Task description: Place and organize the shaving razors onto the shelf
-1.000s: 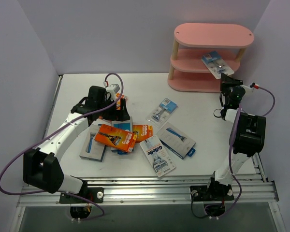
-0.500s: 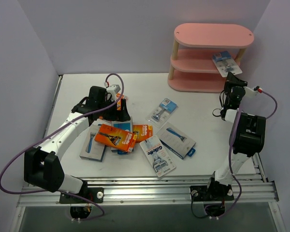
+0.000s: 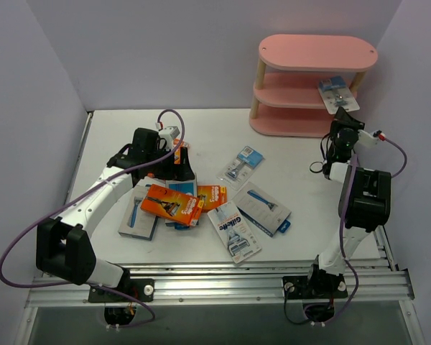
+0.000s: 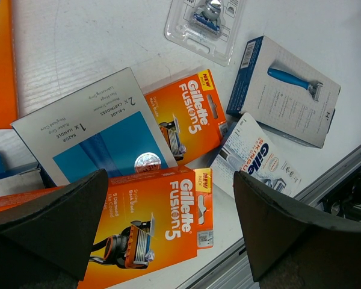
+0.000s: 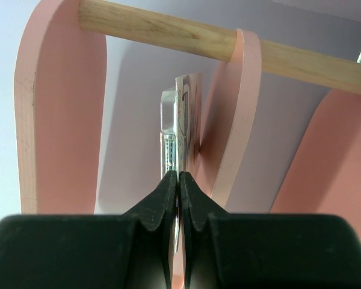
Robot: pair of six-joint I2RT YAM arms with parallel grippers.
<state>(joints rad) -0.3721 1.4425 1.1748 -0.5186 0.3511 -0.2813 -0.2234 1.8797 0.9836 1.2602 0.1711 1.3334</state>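
Observation:
Several razor packs lie in a pile on the table's left half. Among them are an orange Fusion5 box (image 3: 172, 203) (image 4: 150, 223), a second orange box (image 3: 212, 195) (image 4: 189, 114) and a grey-blue box (image 4: 102, 126). My left gripper (image 3: 176, 171) (image 4: 171, 177) hangs open just above the orange box, holding nothing. My right gripper (image 3: 343, 116) (image 5: 179, 174) is shut on a blister card razor pack (image 3: 335, 93) (image 5: 180, 114). It holds the pack edge-on at the right end of the pink shelf's (image 3: 316, 54) (image 5: 60, 108) middle tier.
A clear blister card (image 3: 242, 164) (image 4: 204, 18), a blue-grey box picturing a razor (image 3: 262, 208) (image 4: 289, 90) and a white Gillette card (image 3: 233, 230) (image 4: 259, 159) lie mid-table. Another grey-blue box (image 3: 138, 219) lies at the pile's left. A wooden post (image 5: 168, 30) stands beside the held pack.
My right gripper has carried the blister pack to the right, to the right end of the shelf's middle tier. The left arm has hardly moved.

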